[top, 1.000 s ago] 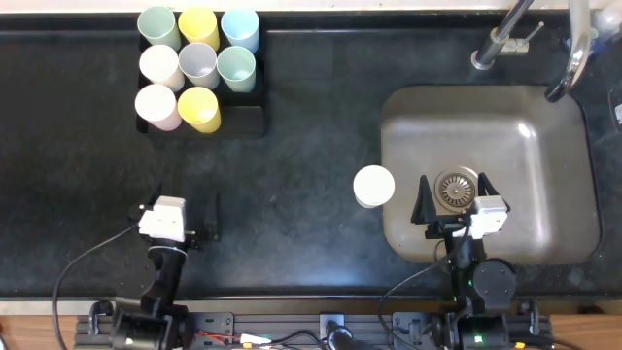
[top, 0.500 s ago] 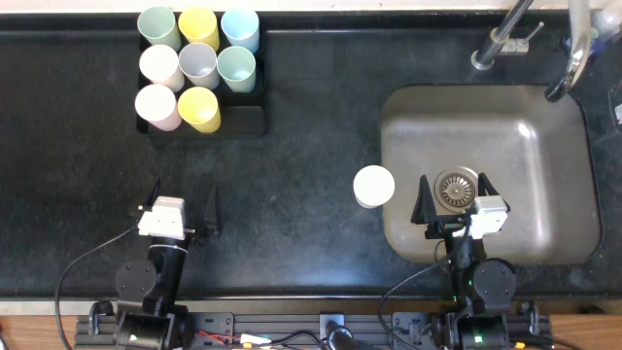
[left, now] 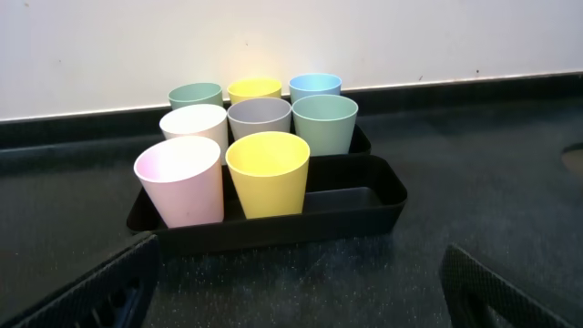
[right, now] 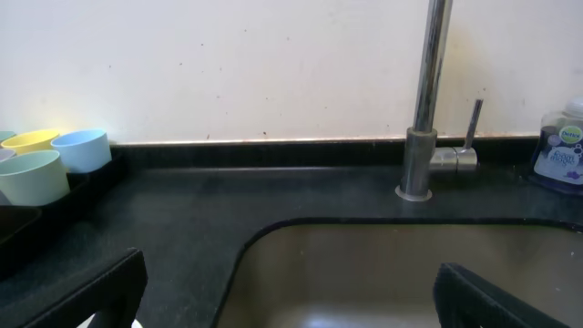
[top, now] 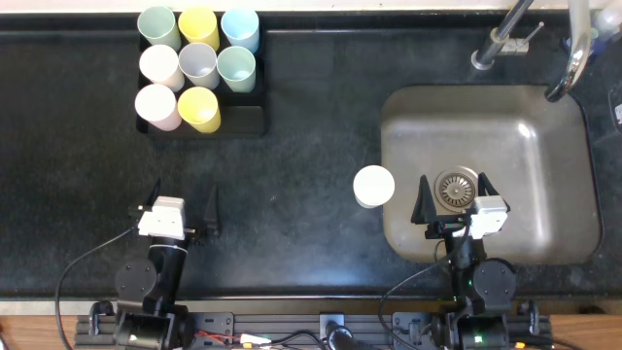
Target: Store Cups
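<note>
Eight cups (top: 198,64) stand in the black tray (top: 248,120). One white cup (top: 373,186), perhaps upside down, sits on the table (top: 311,117) just beside the sink (top: 544,146). My left jaws and right jaws both gape wide, holding nothing.

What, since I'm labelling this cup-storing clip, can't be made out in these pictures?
White cup: top view gives a plain disc; mouth-up or mouth-down unclear.
Rear cups in the tray: left wrist view, lower parts hidden by front cups.
Faucet: right wrist view, spout cut off by the top edge.
</note>
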